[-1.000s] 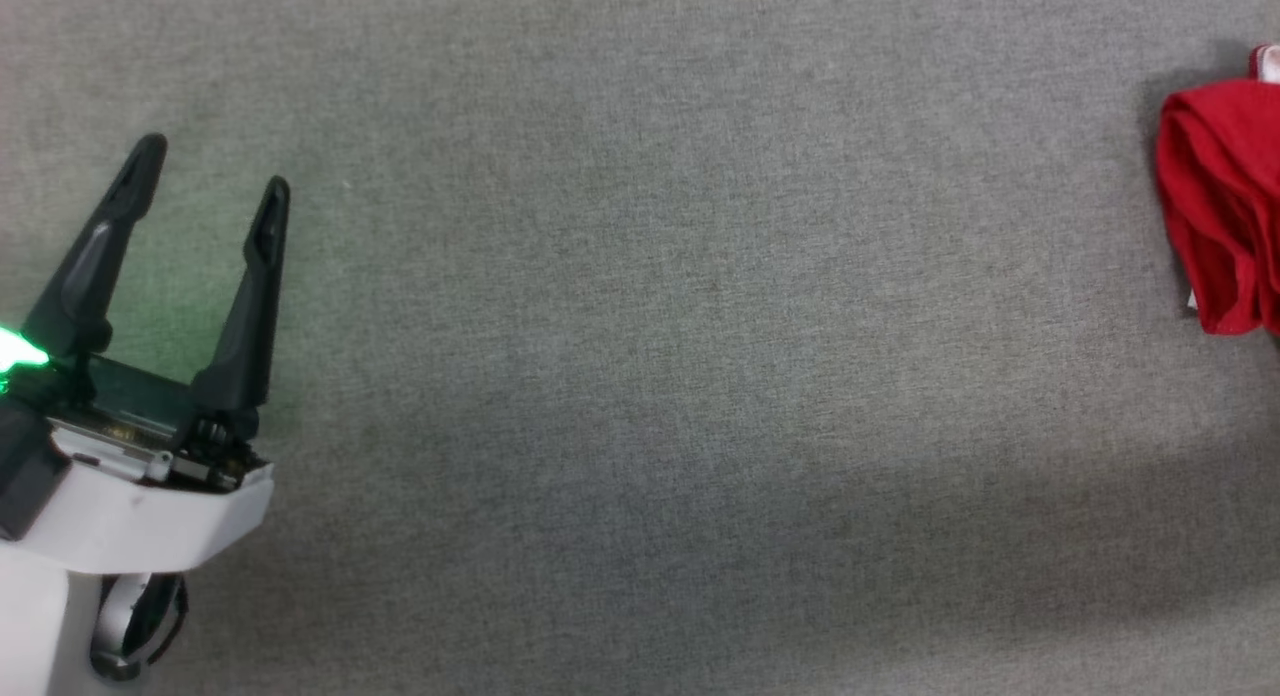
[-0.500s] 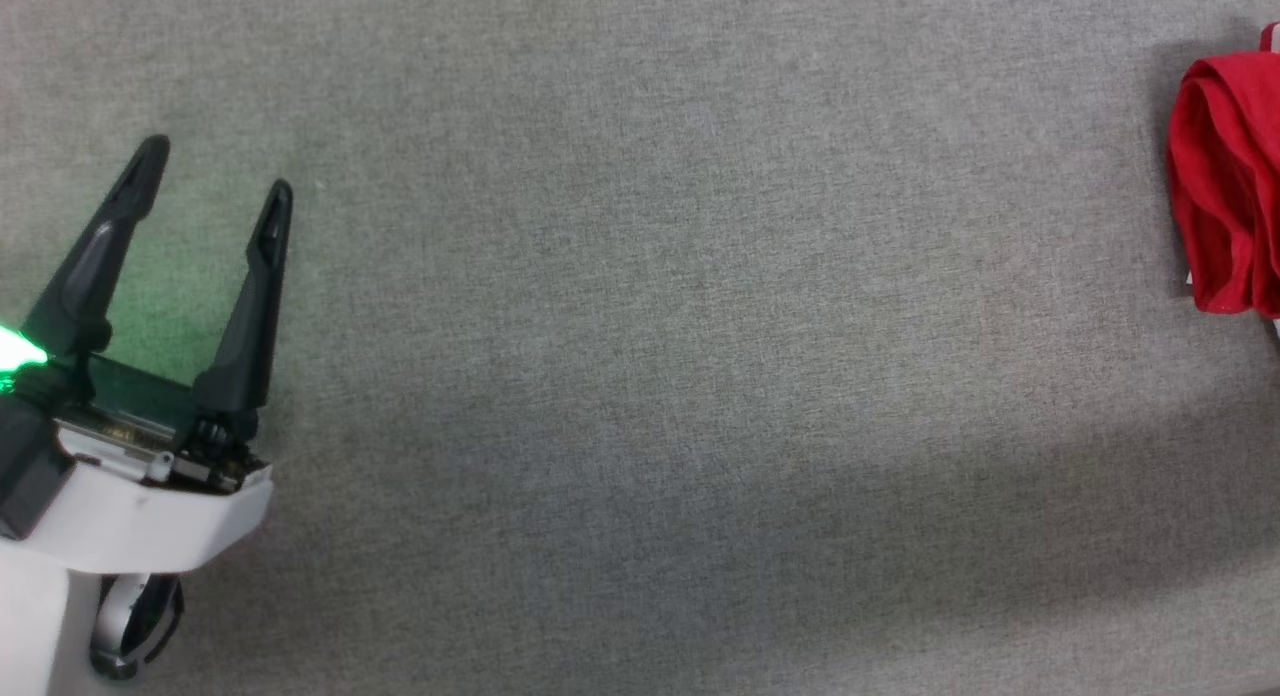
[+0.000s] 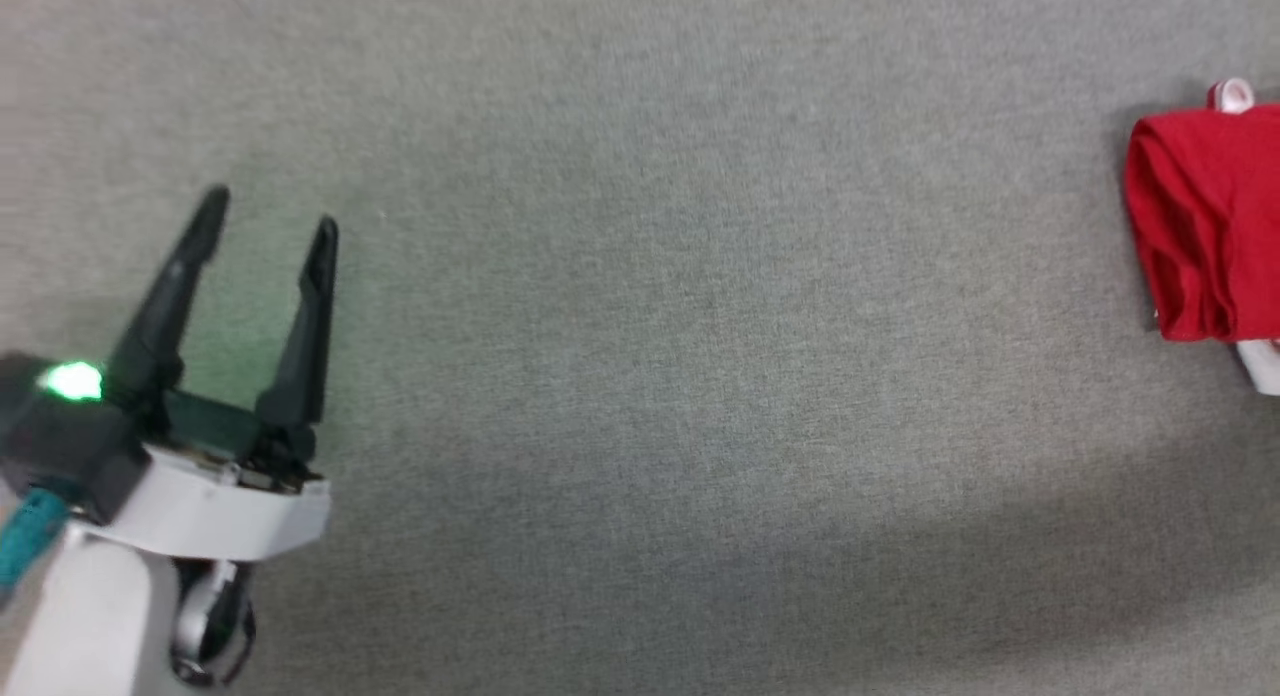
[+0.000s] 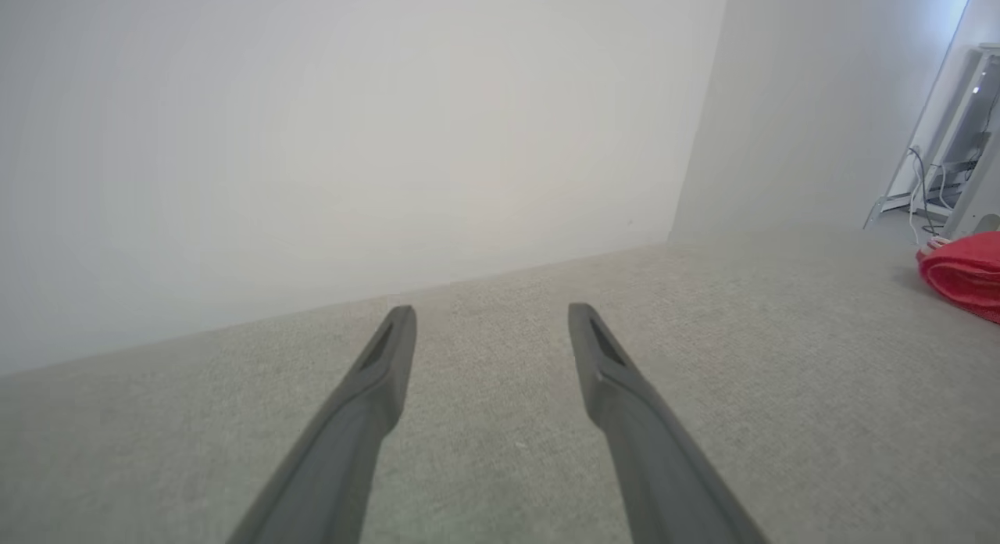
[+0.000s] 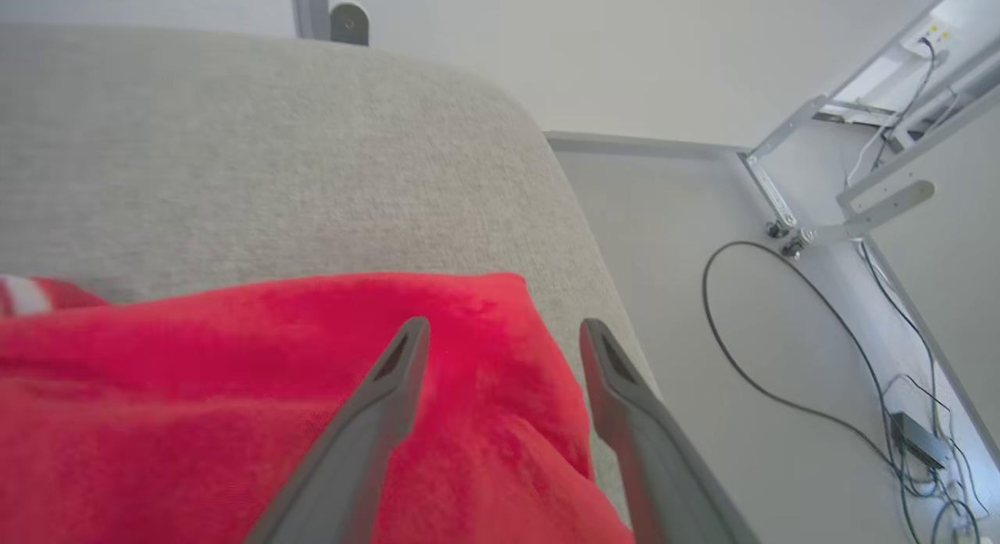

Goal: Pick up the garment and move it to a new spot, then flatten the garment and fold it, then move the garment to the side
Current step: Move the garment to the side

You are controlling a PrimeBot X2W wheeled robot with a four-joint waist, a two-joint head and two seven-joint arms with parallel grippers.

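Grey woven fabric surface (image 3: 640, 376), fine even weave, takes up most of the head view. left gripper (image 3: 270, 211) at lower left: two long tapered black fingers, spread wide, nothing between them, mounted on a white cuff with a green light lit beside it. garment (image 3: 1205, 226) at the far right edge, a soft red bundle with rounded folds, small white bits poking out at its top and bottom, lying on the fabric and cut off by the frame. Left wrist view: same spread fingers over bare weave, plain white wall behind, garment low at the right edge, well apart from the fingers. Right wrist view: right gripper (image 5: 506, 325) with fingers parted, pinching nothing; its left finger lies over the red cloth, its right finger over the cloth's edge. Red fleece-like cloth covers the lower left, with a scrap of red-white striped trim (image 5: 23, 294) at the far left. Surface ends in a rounded corner; beyond it a smooth pale floor with a looping black cable (image 5: 750, 356) and a metal frame. Versus half a second ago: whole head picture has shifted and blurred, so the camera moved; more white cloth shows under the bundle.
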